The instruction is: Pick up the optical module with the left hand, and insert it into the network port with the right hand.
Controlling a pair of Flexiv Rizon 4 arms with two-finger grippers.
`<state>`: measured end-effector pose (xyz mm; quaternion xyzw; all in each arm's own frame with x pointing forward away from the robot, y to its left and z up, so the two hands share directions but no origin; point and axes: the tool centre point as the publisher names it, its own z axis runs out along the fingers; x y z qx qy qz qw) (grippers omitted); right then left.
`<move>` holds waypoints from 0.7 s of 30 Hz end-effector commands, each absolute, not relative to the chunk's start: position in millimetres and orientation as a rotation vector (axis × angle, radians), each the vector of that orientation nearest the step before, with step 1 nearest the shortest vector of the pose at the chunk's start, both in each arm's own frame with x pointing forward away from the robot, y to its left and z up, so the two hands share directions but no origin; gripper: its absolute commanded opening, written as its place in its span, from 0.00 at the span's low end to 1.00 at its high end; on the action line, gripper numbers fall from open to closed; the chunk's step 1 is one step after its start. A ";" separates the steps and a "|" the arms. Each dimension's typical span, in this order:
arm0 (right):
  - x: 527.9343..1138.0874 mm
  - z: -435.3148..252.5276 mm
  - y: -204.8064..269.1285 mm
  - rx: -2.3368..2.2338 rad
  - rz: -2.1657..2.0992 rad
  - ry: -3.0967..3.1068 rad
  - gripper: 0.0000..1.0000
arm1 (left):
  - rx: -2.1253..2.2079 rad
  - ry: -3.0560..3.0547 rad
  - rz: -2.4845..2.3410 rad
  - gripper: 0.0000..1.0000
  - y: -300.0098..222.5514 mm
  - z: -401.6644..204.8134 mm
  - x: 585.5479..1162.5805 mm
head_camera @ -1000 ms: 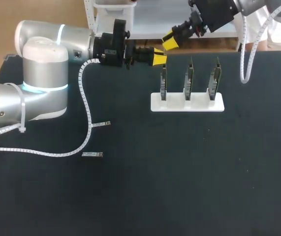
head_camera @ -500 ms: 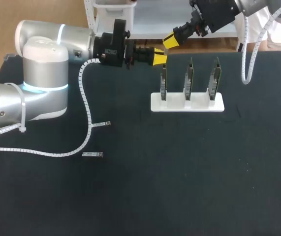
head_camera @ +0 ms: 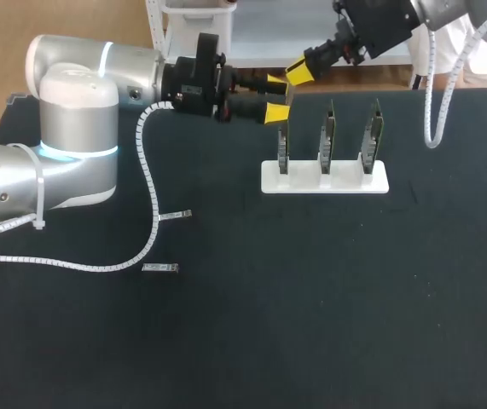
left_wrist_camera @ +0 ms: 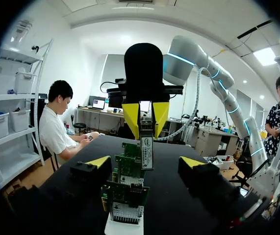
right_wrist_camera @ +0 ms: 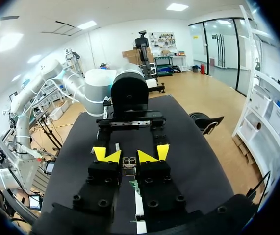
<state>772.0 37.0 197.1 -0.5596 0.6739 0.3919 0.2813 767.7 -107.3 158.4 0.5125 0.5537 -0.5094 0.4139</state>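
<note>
The right jaws pinch the module [right_wrist_camera: 128,164] near the back edge of the bench [head_camera: 311,307], above the white stand [head_camera: 324,181]; the left jaws are spread wide around it, not touching.

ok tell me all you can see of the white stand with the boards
The white stand is a long, low block, plastic by its look, lying flat on the black table. Three green circuit boards stand upright in it in an evenly spaced row. Nothing else touches the stand itself.
</note>
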 end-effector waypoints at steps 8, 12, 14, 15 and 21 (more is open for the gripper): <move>766.3 199.0 32.1 -1.487 1.022 1.814 0.00 | 1.415 1.520 -0.997 1.00 -79.7 168.2 771.1; 766.2 199.0 31.9 -1.495 1.026 1.816 0.00 | 1.412 1.564 -0.950 1.00 -64.1 163.7 771.9; 766.3 199.1 32.0 -1.499 1.026 1.816 0.00 | 1.425 1.586 -0.940 1.00 -59.1 158.6 771.4; 766.7 199.3 32.1 -1.501 1.026 1.816 0.00 | 1.433 1.605 -0.940 1.00 -58.1 154.7 771.1; 768.9 199.5 33.1 -1.505 1.031 1.816 0.00 | 1.479 1.644 -0.942 1.00 -63.9 141.5 770.0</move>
